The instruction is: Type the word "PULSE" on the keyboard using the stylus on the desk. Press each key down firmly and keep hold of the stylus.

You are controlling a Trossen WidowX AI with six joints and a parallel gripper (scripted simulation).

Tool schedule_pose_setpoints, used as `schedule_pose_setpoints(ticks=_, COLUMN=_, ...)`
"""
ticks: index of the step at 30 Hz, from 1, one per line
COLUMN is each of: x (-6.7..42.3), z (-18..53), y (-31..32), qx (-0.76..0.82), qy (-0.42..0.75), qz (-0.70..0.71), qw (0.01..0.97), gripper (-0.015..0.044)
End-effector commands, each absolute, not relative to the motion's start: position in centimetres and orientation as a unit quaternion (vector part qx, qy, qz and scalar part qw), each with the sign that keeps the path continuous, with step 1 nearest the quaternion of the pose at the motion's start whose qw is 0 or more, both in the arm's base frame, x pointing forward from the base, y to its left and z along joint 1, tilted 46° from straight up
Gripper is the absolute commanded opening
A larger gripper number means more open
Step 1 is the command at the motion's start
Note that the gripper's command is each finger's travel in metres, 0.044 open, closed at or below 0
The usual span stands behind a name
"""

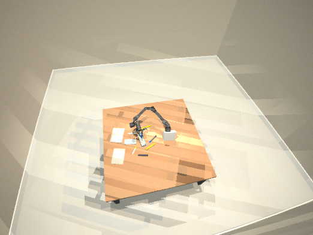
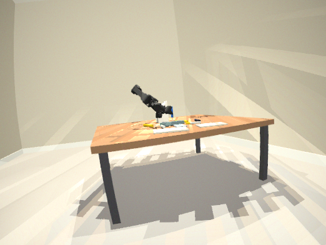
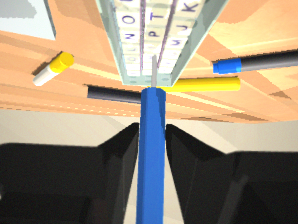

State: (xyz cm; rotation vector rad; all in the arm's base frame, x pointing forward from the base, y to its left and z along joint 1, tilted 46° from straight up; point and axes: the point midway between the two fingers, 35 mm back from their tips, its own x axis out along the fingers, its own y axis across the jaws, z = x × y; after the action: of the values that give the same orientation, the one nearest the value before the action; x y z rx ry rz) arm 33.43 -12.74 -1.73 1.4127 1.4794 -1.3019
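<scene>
Gripper [image 3: 151,131] jaws clamped on blue stylus [image 3: 151,150]; grey tip over keyboard [image 3: 150,30] edge.

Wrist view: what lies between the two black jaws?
The blue stylus lies between them, clamped; its grey tip points at the keyboard.
</scene>
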Motion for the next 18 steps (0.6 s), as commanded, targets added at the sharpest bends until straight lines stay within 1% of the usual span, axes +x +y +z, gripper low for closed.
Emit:
schedule_pose_setpoints(ticks=1, x=33.72, z=-0.51, y=-11.58, qx=0.547, qy=0.571, qz=-0.501, qw=0.352, gripper=0.0081)
schedule_pose_setpoints(ticks=6, x=33.82, z=-0.8, y=-11.74, qx=0.545, qy=0.572, qz=-0.499, qw=0.356, gripper=0.0085)
schedule_pose_setpoints(ticks=11, x=33.82, z=-0.8, y=-11.74, qx=0.545, qy=0.572, qz=-0.499, qw=0.356, gripper=0.0051)
schedule_pose_setpoints(ticks=13, x=33.91, z=-0.71, y=-11.82, qx=0.545, qy=0.572, qz=-0.499, qw=0.356, gripper=0.0)
schedule_pose_setpoints(ticks=18, x=34.54, z=-0.06, y=-12.44, qx=0.546, qy=0.571, qz=-0.5, qw=0.355, gripper=0.0)
